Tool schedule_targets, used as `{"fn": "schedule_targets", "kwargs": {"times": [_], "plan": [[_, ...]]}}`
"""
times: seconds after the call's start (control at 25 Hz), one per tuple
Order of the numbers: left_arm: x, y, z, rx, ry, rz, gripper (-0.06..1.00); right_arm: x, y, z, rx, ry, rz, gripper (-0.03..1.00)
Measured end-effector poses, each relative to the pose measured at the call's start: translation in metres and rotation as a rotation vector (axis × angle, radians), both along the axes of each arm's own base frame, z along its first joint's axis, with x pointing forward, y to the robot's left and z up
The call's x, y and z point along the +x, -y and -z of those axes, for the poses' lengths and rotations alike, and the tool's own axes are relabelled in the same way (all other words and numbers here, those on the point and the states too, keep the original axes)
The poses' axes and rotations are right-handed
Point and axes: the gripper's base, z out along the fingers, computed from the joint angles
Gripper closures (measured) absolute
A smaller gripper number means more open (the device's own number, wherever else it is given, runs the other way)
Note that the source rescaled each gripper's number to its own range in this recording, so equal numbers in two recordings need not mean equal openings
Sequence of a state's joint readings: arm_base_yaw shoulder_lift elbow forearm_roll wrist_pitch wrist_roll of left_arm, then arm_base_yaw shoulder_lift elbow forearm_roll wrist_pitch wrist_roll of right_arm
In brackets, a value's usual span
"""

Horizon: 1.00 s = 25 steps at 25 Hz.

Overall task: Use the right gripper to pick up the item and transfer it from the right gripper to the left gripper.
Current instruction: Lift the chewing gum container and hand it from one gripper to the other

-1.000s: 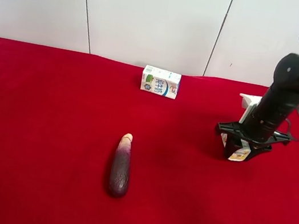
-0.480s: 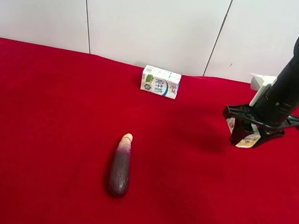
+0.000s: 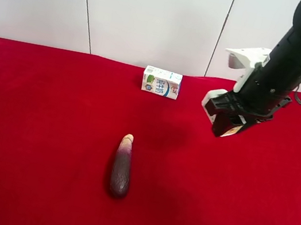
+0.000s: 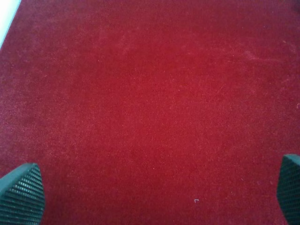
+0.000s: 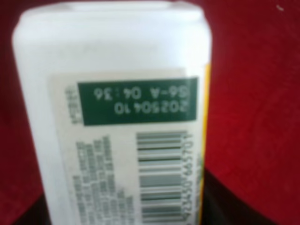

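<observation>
From my station I see a white panelled wall [image 3: 156, 14] standing beyond the right claw [image 3: 227, 126], split by two thin dark seams [image 3: 86, 14] that lean slightly. Beneath the claw, a red felt-like surface [image 3: 48, 129] runs from the wall's foot to the near edge of view. It is evenly lit, with one soft shadow [image 3: 184, 135] near the claw.

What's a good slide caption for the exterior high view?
Right gripper holds the drink carton above the red cloth; eggplant and larger white box rest on it.
</observation>
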State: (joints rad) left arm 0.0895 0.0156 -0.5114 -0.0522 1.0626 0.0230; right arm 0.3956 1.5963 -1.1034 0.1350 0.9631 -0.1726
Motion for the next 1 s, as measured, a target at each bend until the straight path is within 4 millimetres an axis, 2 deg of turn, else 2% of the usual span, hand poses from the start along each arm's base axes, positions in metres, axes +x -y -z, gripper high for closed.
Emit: {"fn": "schedule_targets", "kwargs": {"times": [0.32,0.44,0.56,0.76,1.0], "plan": [[0.006,-0.001,0.000,-0.003,-0.039,0.000,-0.06,-0.034,-0.050,-0.006,-0.015,0.022,-0.314,0.97],[0.019,0.000,0.000,-0.026,-0.128,0.009,-0.06,-0.050,-0.070,-0.006,-0.020,0.033,-0.444,0.97],[0.033,0.002,-0.008,-0.076,-0.215,0.033,-0.06,-0.061,-0.083,-0.006,-0.018,0.046,-0.535,0.97],[0.058,0.012,-0.030,-0.217,-0.291,0.100,-0.06,-0.071,-0.094,-0.006,-0.017,0.073,-0.634,0.97],[0.095,0.026,-0.035,-0.419,-0.467,0.201,-0.06,-0.085,-0.111,-0.007,-0.003,0.122,-0.755,0.97]]}}
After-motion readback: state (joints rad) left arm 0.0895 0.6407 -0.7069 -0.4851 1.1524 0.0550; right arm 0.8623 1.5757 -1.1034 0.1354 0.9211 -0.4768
